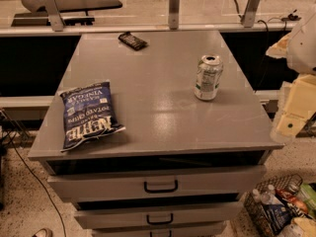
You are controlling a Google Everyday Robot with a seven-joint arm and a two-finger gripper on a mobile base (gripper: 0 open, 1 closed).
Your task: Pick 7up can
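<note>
The 7up can (pixel 208 77) stands upright on the right half of the grey cabinet top (pixel 153 107). It is silvery-white with green markings and a silver top. My gripper (pixel 292 117) shows as pale cream parts at the right edge of the view. It is to the right of the can, beyond the cabinet's right edge, and apart from the can. Nothing is seen in it.
A blue chip bag (pixel 89 115) lies flat at the front left of the top. A small dark packet (pixel 132 41) lies near the back edge. Drawers with black handles (pixel 161 186) are below. A wire basket of bottles (pixel 279 209) sits on the floor at lower right. A railing (pixel 173 14) runs behind.
</note>
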